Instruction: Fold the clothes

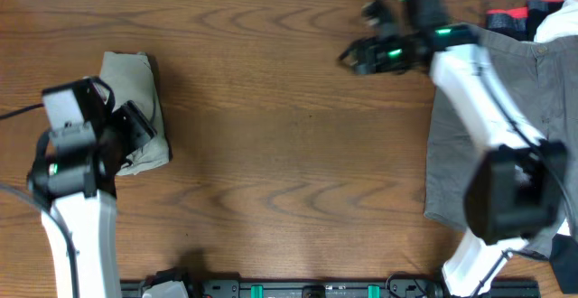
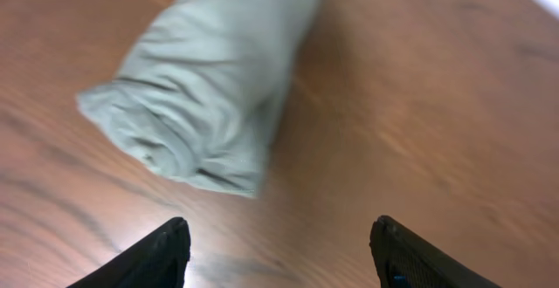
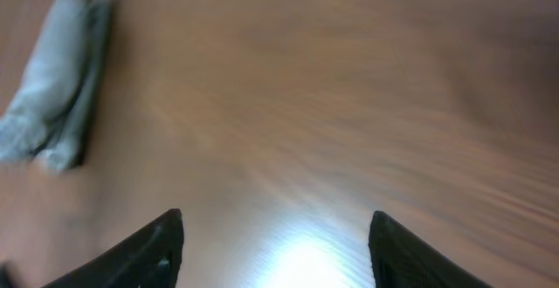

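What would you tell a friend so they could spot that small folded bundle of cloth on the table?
Look at the wooden table and go to its left side. There lie the light khaki shorts, folded into a small, thick bundle. The grey shorts at the right edge are darker and lie spread out flat.
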You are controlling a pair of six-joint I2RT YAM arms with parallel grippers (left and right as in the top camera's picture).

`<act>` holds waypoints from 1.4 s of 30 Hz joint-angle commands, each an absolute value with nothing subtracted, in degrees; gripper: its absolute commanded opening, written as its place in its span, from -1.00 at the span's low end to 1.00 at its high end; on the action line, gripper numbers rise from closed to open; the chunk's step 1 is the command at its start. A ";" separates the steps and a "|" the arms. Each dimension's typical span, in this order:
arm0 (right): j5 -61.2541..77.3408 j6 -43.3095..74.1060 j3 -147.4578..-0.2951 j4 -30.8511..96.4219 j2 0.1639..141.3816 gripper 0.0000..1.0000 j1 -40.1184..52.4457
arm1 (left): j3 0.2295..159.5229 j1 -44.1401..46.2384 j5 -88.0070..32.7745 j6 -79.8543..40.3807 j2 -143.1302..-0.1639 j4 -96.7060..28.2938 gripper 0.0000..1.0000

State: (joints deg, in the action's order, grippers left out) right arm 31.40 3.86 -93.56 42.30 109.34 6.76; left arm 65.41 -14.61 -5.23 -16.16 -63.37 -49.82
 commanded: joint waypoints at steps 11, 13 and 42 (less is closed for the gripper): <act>5.82 13.28 -93.58 58.96 106.91 0.44 -4.27 | 65.25 -5.04 -27.66 -14.59 -65.52 -50.52 0.35; 3.99 13.32 -93.58 56.86 109.27 0.45 -3.88 | 65.25 -2.07 -27.66 -14.59 -68.25 -50.46 0.35; -10.55 25.12 -93.58 29.54 123.07 0.31 -5.85 | 67.40 34.92 -53.45 -25.15 -108.47 -8.99 0.33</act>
State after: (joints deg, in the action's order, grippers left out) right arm -9.21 23.77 -93.62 29.56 122.48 -4.40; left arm 65.65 33.58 -45.19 -19.35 -104.68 -10.70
